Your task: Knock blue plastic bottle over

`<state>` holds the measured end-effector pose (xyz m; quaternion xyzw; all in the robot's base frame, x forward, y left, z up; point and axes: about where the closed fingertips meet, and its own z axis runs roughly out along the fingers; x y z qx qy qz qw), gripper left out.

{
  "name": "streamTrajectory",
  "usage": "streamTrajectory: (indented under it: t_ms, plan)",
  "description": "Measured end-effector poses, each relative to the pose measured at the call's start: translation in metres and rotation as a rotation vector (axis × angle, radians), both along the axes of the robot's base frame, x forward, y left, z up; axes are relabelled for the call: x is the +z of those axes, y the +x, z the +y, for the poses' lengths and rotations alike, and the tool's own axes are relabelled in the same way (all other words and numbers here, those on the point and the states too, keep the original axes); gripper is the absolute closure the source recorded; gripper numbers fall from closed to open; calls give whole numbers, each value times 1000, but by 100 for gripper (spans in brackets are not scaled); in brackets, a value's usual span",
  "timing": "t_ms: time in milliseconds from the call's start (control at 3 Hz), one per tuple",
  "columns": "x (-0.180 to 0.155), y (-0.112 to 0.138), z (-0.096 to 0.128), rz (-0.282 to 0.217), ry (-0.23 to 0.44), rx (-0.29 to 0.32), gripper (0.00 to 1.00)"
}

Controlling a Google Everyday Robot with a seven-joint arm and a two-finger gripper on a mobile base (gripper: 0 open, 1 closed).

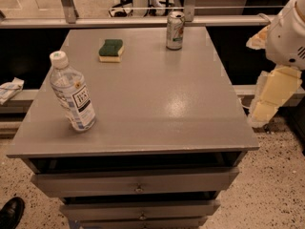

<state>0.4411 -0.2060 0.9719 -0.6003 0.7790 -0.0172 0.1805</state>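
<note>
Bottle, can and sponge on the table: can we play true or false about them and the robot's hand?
1. The blue plastic bottle stands on the table, not yet knocked over. True.
2. The can lies on its side. False: it stands upright near the far edge.
3. The hand touches the bottle. False: it hangs off the table's right side, far from the bottle.
4. The green sponge lies left of the can. True.
</note>
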Motion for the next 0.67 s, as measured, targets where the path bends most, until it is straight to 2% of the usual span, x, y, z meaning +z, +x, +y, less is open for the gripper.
streamTrajectory:
  t_ms: [333,667]
  plan:
    - [-20,12,31,8,112,15,0]
    - [-39,25,74,14,253,35,0]
